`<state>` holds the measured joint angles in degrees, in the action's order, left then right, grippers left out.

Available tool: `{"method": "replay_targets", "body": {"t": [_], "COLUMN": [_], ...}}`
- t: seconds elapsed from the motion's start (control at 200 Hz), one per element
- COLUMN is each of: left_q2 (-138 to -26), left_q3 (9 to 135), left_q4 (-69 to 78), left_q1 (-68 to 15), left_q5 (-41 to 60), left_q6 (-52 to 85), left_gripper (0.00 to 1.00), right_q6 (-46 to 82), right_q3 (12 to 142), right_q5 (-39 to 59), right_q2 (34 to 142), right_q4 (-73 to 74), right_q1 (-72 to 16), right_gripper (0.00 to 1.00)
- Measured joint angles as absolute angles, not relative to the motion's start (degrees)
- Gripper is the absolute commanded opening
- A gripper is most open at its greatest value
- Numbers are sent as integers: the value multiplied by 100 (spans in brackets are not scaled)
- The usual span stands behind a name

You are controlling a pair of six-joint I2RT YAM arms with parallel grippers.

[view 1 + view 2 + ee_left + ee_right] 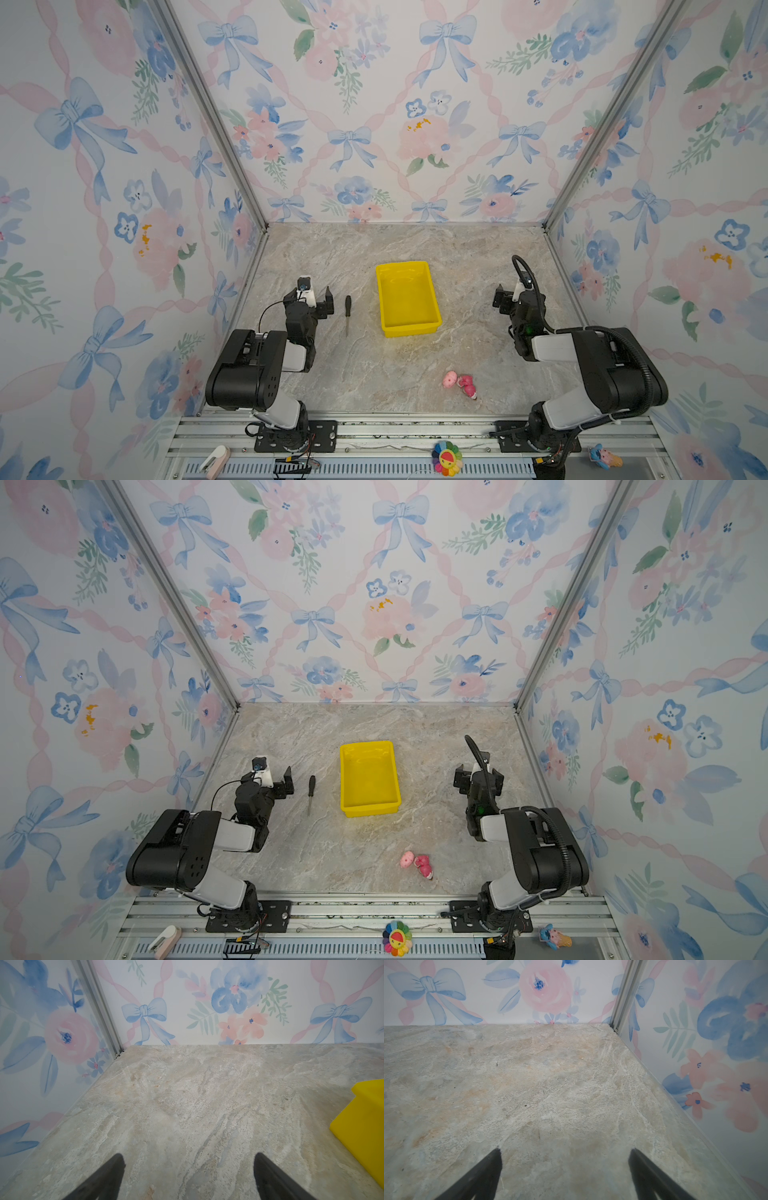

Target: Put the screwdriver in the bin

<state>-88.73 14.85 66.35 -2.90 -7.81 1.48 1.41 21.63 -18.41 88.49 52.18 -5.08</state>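
Left gripper point(309, 297): jaws wide apart, nothing between them, hanging over bare table point(374, 365).
Right gripper point(565, 1151): jaws also apart and empty, well off on the far side of the bin from the tool.
Screwdriver point(347, 314): flat on the table, just beside the left gripper on its inner side, between it and the bin. Handle toward the back wall, shaft toward the robot's base. Not touching the bin.
Bin point(411, 330): empty, beyond the screwdriver as reached from the left gripper.
Risk, pickup: the tool is slim and lies low, so the fingers may scrape the table or close above it. A round handle nudged by one finger would likely roll off.
Risk, aim: the left gripper faces past the tool, not at it. A descent without turning would land on bare table.
Risk, carry: a low pass could knock the bin's near wall and shove it.
Risk, drop: a release over the rim could leave the tool propped across it.
Hidden: the left wrist view shows no screwdriver, only a cut-off corner of the bin point(363, 1126).
Hard to read: tip type too small to tell. The right gripper is partly covered by its own wrist and cable in both top views.
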Motion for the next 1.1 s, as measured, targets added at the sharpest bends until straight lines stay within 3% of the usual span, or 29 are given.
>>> {"method": "replay_targets", "body": {"t": [1.1], "left_q2": [-8827], "left_q3": [1470], "left_q4": [6608], "left_q1": [-290], "left_q5": [-786], "left_q6": [148], "left_gripper": [97], "right_q6": [75], "right_q3": [2158], "right_q5": [-2088], "right_q2": [8840], "right_q4": [5229], "right_q1": [-679], "right_gripper": [97]}}
